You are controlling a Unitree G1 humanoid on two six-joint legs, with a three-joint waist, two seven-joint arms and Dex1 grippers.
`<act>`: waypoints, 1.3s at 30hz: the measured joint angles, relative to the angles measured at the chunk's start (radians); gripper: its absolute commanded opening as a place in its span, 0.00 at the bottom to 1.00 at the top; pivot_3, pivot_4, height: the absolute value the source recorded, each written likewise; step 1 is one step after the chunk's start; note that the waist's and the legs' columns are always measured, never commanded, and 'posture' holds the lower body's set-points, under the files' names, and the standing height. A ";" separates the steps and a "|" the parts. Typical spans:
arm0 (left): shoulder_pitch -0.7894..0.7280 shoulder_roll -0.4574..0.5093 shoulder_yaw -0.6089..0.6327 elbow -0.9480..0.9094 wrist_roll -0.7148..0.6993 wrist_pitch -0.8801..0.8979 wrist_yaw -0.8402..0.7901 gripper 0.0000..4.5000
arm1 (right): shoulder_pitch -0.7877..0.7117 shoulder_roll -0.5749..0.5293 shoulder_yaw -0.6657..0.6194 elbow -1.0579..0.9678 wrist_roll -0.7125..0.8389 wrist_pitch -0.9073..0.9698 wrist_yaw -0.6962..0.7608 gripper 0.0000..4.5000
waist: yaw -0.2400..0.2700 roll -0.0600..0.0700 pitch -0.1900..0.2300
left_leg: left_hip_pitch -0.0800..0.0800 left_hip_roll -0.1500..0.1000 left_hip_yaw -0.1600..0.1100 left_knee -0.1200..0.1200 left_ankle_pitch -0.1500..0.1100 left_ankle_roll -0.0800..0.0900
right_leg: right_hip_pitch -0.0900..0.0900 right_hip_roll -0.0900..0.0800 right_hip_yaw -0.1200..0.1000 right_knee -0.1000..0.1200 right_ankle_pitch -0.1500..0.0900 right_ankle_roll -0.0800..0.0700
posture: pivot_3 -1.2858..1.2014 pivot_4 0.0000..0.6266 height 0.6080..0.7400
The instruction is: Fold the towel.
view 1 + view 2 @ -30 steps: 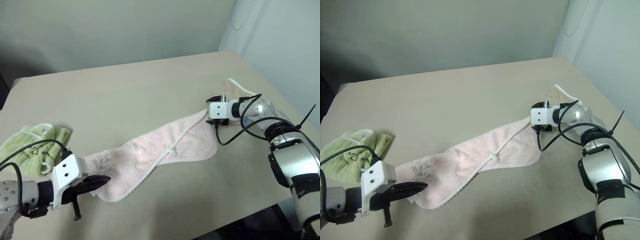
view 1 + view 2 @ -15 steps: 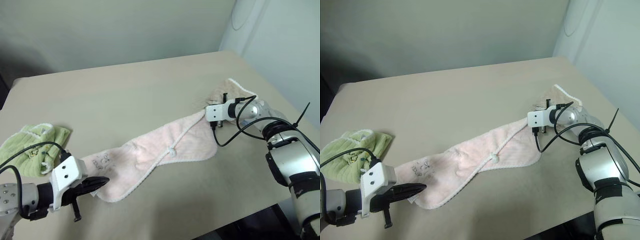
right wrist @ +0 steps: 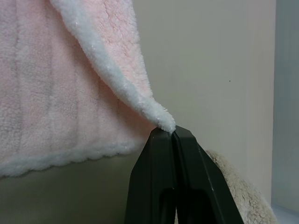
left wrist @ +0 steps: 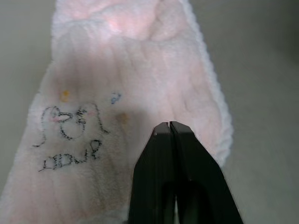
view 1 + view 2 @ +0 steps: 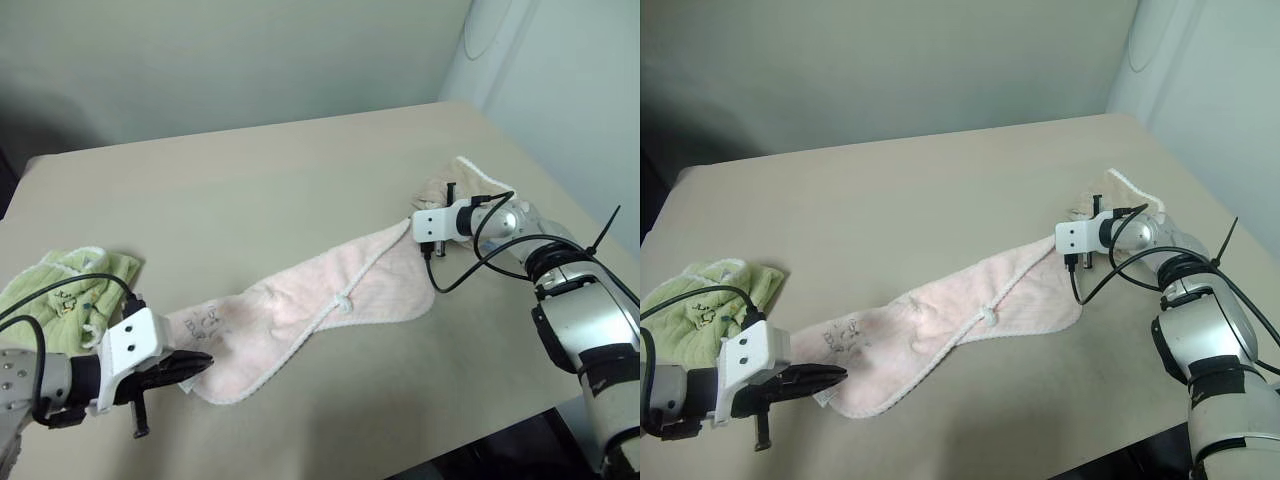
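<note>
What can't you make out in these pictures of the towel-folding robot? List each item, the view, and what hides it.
1. The part of the pink towel under the left pincer: left wrist view, the shut fingers cover the cloth beneath.
2. The tan towel: head views, mostly behind the right pincer and arm.
3. The embroidered lettering on the pink towel: left wrist view, too loosely stitched to read.
4. The green towel: left eye view, cut by the picture's edge.

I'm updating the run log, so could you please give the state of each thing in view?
pink towel: stretched out on the table, partly folded over.
left gripper: shut and empty, just above the pink towel's near end.
right gripper: shut on its far corner.
green towel: crumpled.
beige towel: bunched behind the right gripper.
</note>
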 measured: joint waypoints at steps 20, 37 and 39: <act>-0.414 0.095 -0.422 0.150 0.028 -0.088 -0.168 0.99 | -0.002 0.050 -0.032 0.023 0.029 0.115 -0.047 0.00 | 0.002 0.000 0.000 | -0.014 0.000 -0.002 0.000 0.001 -0.002 | -0.015 0.000 -0.002 0.001 0.001 -0.001 | 0.52 0.24 1.00; -0.566 0.122 -0.614 0.310 0.116 -0.190 -0.289 0.99 | -0.046 0.112 -0.040 0.039 0.032 0.193 -0.090 0.00 | -0.002 0.000 0.000 | -0.021 0.000 -0.003 0.000 0.004 -0.007 | -0.023 0.000 -0.002 0.001 0.001 -0.001 | 0.52 0.24 1.00; -0.558 0.123 -0.628 0.310 0.137 -0.203 -0.287 0.99 | -0.046 0.113 -0.040 0.039 0.032 0.193 -0.091 0.00 | -0.002 0.000 0.000 | -0.021 0.000 -0.003 0.000 0.003 -0.005 | -0.023 0.000 -0.002 0.001 0.001 -0.001 | 0.52 0.24 1.00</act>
